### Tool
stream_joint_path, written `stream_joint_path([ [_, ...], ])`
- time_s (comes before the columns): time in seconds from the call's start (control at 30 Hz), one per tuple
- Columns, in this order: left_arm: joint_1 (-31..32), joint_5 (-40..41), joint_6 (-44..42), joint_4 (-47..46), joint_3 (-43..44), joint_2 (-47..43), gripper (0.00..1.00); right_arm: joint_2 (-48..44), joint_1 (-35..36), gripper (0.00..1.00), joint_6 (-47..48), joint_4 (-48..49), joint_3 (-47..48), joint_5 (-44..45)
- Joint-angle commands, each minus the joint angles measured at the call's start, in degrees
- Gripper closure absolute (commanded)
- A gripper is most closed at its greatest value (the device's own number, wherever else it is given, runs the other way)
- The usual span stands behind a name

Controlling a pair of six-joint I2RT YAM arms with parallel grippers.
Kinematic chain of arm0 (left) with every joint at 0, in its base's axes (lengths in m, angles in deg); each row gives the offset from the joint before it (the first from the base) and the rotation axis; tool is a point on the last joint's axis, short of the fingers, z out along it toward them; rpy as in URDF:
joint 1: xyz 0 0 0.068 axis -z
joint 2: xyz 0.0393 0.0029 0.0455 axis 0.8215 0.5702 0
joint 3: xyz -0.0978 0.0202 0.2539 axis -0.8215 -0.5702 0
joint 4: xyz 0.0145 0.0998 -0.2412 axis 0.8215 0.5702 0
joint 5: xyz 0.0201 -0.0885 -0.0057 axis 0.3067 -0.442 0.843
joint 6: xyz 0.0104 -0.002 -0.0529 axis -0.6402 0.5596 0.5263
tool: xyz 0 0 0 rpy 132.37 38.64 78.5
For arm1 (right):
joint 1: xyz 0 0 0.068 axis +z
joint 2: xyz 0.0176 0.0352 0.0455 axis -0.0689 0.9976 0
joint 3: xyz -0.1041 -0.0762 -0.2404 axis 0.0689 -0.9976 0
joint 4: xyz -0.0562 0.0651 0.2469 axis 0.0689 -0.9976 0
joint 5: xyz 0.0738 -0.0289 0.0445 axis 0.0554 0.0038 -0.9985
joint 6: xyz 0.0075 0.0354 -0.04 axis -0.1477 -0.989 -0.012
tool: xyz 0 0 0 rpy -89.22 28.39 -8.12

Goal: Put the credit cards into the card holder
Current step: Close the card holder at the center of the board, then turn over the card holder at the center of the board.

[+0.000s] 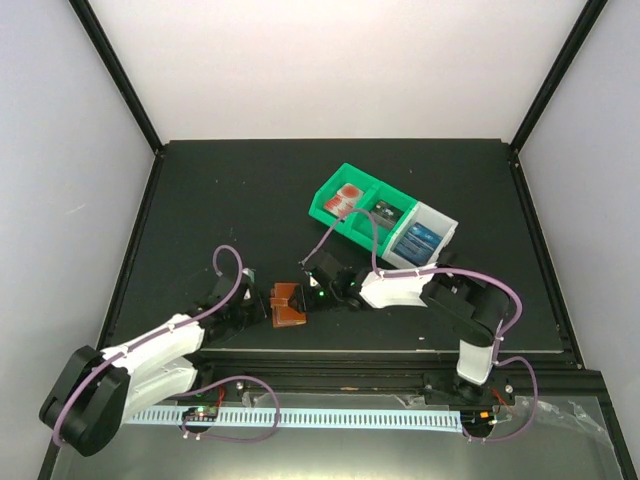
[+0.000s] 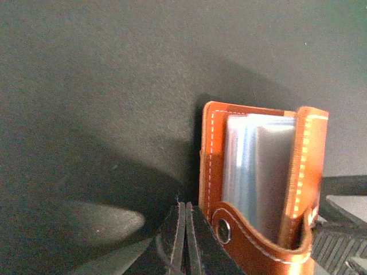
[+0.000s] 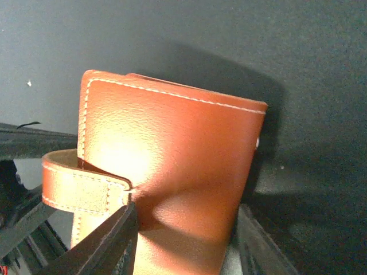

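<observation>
Right hand (image 3: 183, 223) is open over the holder (image 1: 287, 305), fingers apart, not gripping it. It sits near-left of the green bin (image 1: 328, 222), well apart from it. Left hand (image 2: 184, 220) is clenched tight on nothing, just beside the holder's open cover. The leather looks light and soft, and the clear sleeves (image 2: 252, 172) inside look slick. Best hold, I'd say, is a stitched cover rim, away from the snap tab (image 3: 80, 189). Cards (image 1: 347, 198) lie in the green bin and in the grey bin (image 1: 447, 228) butted against it. They look thin, stiff and awkward to pinch flat. Counter (image 1: 220, 200) is matte black, and pale walls (image 1: 340, 60) close it in.
</observation>
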Motion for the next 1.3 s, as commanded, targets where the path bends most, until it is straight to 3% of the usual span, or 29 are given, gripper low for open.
stream_joint_path([
  [0.0, -0.2, -4.5, -0.1, -4.5, -0.7, 1.3, 0.98, 2.3, 0.0, 0.51, -4.1, -0.5, 0.6, -1.2],
  [0.17, -0.2, -5.9, -0.2, -6.4, -1.3, 2.6, 0.98, 3.4, -0.3, 0.49, -6.3, 4.1, -1.1, -5.2],
  [0.47, -0.2, -8.0, 0.1, -8.7, -2.0, 3.6, 0.99, 3.9, -1.4, 0.49, -12.1, 23.8, -6.8, -16.5],
  [0.53, -0.2, -8.2, 0.0, -8.8, -2.0, 3.5, 0.98, 3.3, -1.4, 0.54, -12.2, 25.1, -7.3, -16.4],
  [0.7, -0.2, -7.1, -0.3, -7.1, -1.7, 1.0, 0.98, -1.6, -2.4, 0.77, -10.3, 23.2, -10.2, -11.7],
  [0.8, -0.2, -4.4, -0.7, -4.2, -0.9, -1.7, 0.92, -6.1, -3.5, 0.84, -6.8, 17.6, -11.1, -8.2],
  [0.9, -0.3, -1.7, -1.4, 0.0, 0.3, -4.5, 0.82, -11.3, -4.2, 0.88, -0.7, 5.6, -9.8, -2.0],
  [1.03, -0.5, -0.7, -2.7, 2.1, 2.0, -7.8, 0.71, -16.0, -4.2, 0.91, 8.3, -18.4, -2.9, 16.0],
  [1.27, -0.7, -0.9, -3.3, 2.9, 4.6, -9.1, 0.65, -18.1, -4.0, 0.92, 9.2, -47.1, 4.9, 40.6],
])
